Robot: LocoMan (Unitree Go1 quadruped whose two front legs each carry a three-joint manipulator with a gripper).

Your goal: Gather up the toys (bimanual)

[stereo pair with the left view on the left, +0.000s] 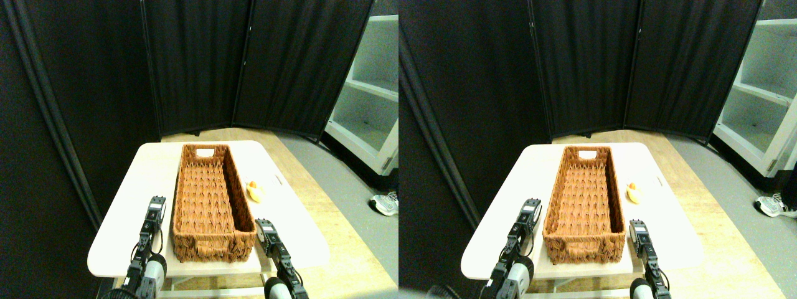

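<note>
A yellow duck toy [254, 190] with an orange beak lies on the white table [124, 199], just right of the long brown wicker basket [210, 199]. No toy shows inside the basket. My left gripper [155, 205] rises near the basket's front left corner, apart from the duck. My right gripper [264, 228] stands by the basket's front right corner, a short way in front of the duck and not touching it. Neither gripper holds anything that I can see.
Black folding screens [199, 62] close off the back and left. A white shelf unit [370, 93] stands at the right. A person's shoe [386, 203] rests on the grey floor right of the table.
</note>
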